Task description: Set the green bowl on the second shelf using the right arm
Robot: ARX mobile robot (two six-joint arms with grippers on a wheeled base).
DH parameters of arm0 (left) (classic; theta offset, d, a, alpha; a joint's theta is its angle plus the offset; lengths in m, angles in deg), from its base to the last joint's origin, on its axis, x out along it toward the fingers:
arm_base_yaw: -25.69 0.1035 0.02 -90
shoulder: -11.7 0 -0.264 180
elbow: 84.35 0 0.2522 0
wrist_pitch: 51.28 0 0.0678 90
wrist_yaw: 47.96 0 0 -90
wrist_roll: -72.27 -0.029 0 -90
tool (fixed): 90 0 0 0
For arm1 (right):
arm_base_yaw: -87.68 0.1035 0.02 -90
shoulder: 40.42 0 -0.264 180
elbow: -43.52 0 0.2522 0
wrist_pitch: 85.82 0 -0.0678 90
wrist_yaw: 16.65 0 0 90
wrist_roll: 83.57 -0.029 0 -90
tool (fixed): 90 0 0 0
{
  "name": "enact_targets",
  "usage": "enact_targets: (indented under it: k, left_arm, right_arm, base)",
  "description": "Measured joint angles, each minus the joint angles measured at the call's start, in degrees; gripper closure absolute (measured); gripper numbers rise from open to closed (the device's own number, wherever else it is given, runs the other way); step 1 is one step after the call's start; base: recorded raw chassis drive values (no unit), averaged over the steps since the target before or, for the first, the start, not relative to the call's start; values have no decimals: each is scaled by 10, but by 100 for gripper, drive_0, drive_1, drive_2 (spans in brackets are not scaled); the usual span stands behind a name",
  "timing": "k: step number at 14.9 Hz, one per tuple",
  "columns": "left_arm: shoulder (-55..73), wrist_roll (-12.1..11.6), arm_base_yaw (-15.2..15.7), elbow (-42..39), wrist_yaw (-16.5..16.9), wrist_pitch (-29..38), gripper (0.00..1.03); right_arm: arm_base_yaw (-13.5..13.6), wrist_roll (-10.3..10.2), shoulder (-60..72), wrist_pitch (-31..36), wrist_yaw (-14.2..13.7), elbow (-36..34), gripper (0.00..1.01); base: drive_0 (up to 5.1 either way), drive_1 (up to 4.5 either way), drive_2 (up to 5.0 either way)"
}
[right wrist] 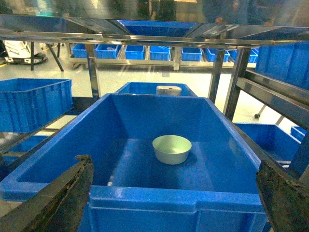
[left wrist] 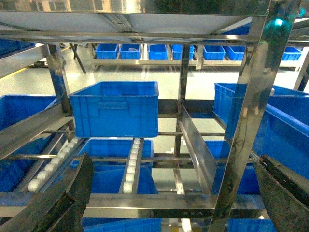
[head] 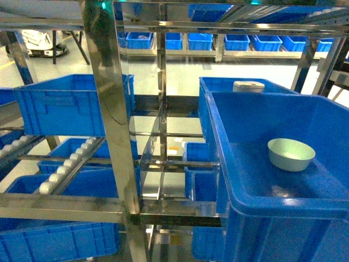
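Observation:
The green bowl (head: 290, 154) sits upright on the floor of a large blue tote (head: 218, 143) at the right of the rack. In the right wrist view the bowl (right wrist: 172, 149) lies ahead of and below my right gripper (right wrist: 174, 166). That gripper is open, its dark fingers (right wrist: 72, 193) wide apart short of the tote's near rim (right wrist: 164, 194), with nothing between them. My left gripper (left wrist: 175, 159) is open too and faces the rack's left bay. Neither gripper shows in the head view. I cannot tell which level is the second shelf.
A steel rack post (head: 112, 109) and crossbar (head: 174, 210) stand close in front. Roller tracks (left wrist: 133, 162) run through the left bay, where another blue tote (left wrist: 116, 108) rests. A white cylindrical object (head: 248, 85) sits in the tote behind the bowl's. More totes fill the lower levels.

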Motion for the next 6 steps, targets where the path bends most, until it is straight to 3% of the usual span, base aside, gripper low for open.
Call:
enact_targets:
  k: [6]
  left_arm:
    - [0, 0, 0, 0, 0, 0, 5]
  right_arm:
    - [0, 0, 0, 0, 0, 0, 3]
  base:
    - [0, 0, 0]
